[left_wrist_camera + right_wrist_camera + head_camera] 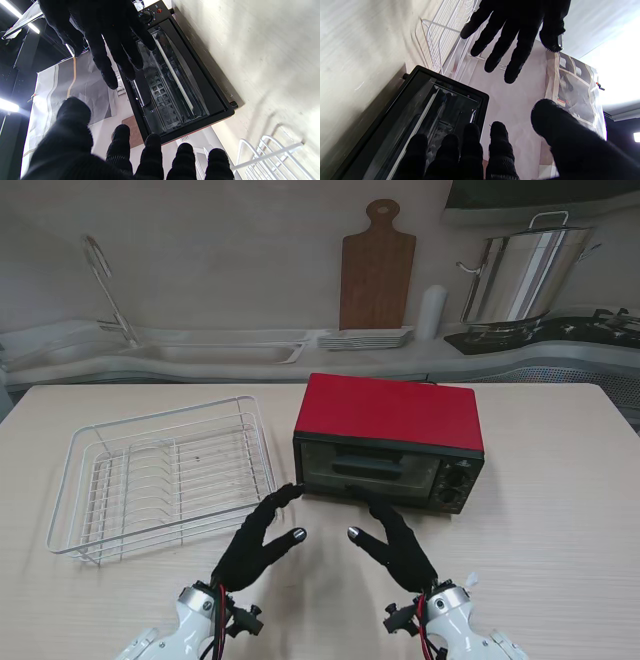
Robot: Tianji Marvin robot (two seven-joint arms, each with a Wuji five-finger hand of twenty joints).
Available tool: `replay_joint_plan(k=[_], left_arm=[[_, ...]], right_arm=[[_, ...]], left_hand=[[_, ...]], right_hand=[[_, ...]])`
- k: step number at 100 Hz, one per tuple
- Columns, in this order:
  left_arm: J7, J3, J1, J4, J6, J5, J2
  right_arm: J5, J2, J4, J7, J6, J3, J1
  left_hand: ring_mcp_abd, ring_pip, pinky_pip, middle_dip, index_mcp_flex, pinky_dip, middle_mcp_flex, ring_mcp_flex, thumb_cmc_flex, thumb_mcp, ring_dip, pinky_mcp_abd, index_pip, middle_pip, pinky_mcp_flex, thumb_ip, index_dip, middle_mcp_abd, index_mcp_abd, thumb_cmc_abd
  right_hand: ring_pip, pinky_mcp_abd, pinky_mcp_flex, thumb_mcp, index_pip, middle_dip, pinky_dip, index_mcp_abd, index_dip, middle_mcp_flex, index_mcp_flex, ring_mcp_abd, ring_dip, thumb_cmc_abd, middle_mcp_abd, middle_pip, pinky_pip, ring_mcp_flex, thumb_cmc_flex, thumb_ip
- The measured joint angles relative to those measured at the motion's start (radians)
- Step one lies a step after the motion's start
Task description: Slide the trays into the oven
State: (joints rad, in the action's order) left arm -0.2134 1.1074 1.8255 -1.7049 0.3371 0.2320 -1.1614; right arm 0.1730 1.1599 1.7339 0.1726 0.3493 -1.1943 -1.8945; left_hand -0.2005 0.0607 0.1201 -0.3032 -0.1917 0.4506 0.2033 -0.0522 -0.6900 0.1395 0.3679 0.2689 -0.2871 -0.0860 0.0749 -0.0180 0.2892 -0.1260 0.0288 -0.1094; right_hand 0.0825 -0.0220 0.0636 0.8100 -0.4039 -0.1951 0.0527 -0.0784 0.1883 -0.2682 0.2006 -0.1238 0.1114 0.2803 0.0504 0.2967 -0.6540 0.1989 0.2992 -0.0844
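Centrally on the worktop stands the oven, a red-topped box with a black front, its glass door shut and facing me. Through the glass, the left wrist view shows a patterned tray inside on a rack; the stand's view shows the dark handle on the front of the door. Two knobs sit on the right end of the front panel.

Just in front of the door are both black-gloved hands, palms facing each other, fingers spread and holding nothing. The left hand reaches toward the oven's lower left corner, its longest fingertip at or touching the edge there; whether it truly touches cannot be made out. The right hand lies near the door's lower middle, fingertips just short of it. The two thumbs point at each other with a gap between them.

Left of the oven, just beside it, rests a white wire rack, nothing in it.

Farther from me, beyond the worktop, a counter carries a sink with a tap, a stack of plates, a wooden board leaning on the wall, a white cylinder and a steel pot on a hob.
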Motion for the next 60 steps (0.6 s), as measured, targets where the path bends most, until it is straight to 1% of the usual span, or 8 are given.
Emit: replay_joint_plan(k=[7, 13, 16, 29, 44, 60], left_arm=[[-0.005, 0.0, 0.002, -0.001, -0.003, 0.0, -0.002], [-0.008, -0.001, 0.004, -0.004, -0.009, 0.0, -0.003], [-0.009, -0.001, 0.005, -0.006, -0.013, -0.001, -0.003], [-0.01, -0.006, 0.006, -0.016, -0.03, -0.018, -0.004], [-0.024, -0.008, 0.016, -0.035, -0.062, -0.029, -0.009], [-0.037, -0.009, 0.035, -0.054, -0.075, -0.02, -0.012]], right_arm=[[-0.003, -0.001, -0.006, -0.005, 0.0, 0.006, 0.008], [-0.003, -0.001, -0.011, -0.005, 0.0, 0.011, 0.015], [-0.004, -0.001, -0.013, -0.005, 0.0, 0.013, 0.018], [-0.008, 0.0, -0.015, -0.001, -0.001, 0.017, 0.025], [-0.009, -0.002, -0.016, -0.019, 0.005, 0.012, 0.024], [-0.019, -0.004, -0.016, -0.031, 0.009, 0.009, 0.022]], left_hand=[[0.0, 0.0, 0.0, 0.0, 0.0, -0.002, 0.0, 0.0, 0.0, 0.0, 0.0, 0.0, 0.0, 0.0, 0.0, 0.0, 0.0, 0.0, 0.0, 0.0], [0.0, 0.0, 0.0, 0.0, 0.0, -0.01, 0.0, 0.0, 0.0, 0.001, 0.0, 0.0, -0.004, 0.0, 0.0, 0.0, 0.0, 0.0, 0.0, 0.0], [0.0, 0.0, 0.0, 0.0, 0.0, -0.011, 0.0, 0.0, 0.0, 0.002, 0.0, 0.0, -0.004, 0.0, 0.0, 0.0, 0.0, 0.0, 0.0, 0.0], [0.0, 0.0, 0.0, 0.0, 0.0, -0.012, 0.0, 0.0, -0.01, 0.012, 0.0, -0.008, -0.005, 0.0, 0.0, 0.0, 0.0, 0.0, 0.0, 0.0], [0.009, -0.001, -0.012, 0.0, 0.0, -0.022, 0.0, 0.0, -0.01, 0.012, 0.0, -0.008, -0.005, 0.0, 0.0, 0.0, 0.0, 0.0, 0.0, 0.0], [0.009, -0.001, -0.013, 0.0, 0.0, -0.024, 0.0, 0.0, -0.01, 0.012, 0.0, -0.009, -0.016, 0.0, 0.0, 0.0, 0.0, 0.0, 0.0, 0.0]], right_hand=[[0.0, -0.004, 0.0, -0.006, 0.0, 0.002, -0.007, -0.001, -0.001, 0.0, 0.0, -0.008, 0.0, 0.002, 0.011, -0.012, 0.01, 0.0, 0.0, 0.001], [0.0, -0.005, -0.001, -0.006, 0.001, 0.008, -0.009, -0.001, -0.011, 0.0, 0.0, -0.009, -0.002, 0.002, 0.012, -0.025, 0.012, 0.0, 0.0, 0.001], [-0.001, -0.007, -0.002, -0.024, 0.002, 0.013, -0.009, -0.006, -0.012, 0.0, 0.0, -0.01, -0.003, 0.002, 0.012, -0.035, 0.016, 0.0, 0.0, 0.001], [-0.016, -0.007, -0.002, -0.024, 0.006, 0.013, -0.01, -0.016, -0.013, 0.0, 0.0, -0.012, -0.007, 0.002, 0.019, -0.047, 0.023, -0.012, 0.0, 0.001], [-0.014, -0.007, -0.002, -0.036, 0.012, 0.025, -0.01, -0.017, -0.013, -0.001, 0.0, -0.012, -0.007, -0.001, 0.02, -0.061, 0.023, -0.01, 0.0, 0.001], [-0.013, -0.007, -0.002, -0.035, 0.014, 0.035, -0.018, -0.025, -0.023, -0.001, 0.0, -0.013, -0.005, -0.009, 0.02, -0.084, 0.025, -0.033, 0.0, 0.0]])
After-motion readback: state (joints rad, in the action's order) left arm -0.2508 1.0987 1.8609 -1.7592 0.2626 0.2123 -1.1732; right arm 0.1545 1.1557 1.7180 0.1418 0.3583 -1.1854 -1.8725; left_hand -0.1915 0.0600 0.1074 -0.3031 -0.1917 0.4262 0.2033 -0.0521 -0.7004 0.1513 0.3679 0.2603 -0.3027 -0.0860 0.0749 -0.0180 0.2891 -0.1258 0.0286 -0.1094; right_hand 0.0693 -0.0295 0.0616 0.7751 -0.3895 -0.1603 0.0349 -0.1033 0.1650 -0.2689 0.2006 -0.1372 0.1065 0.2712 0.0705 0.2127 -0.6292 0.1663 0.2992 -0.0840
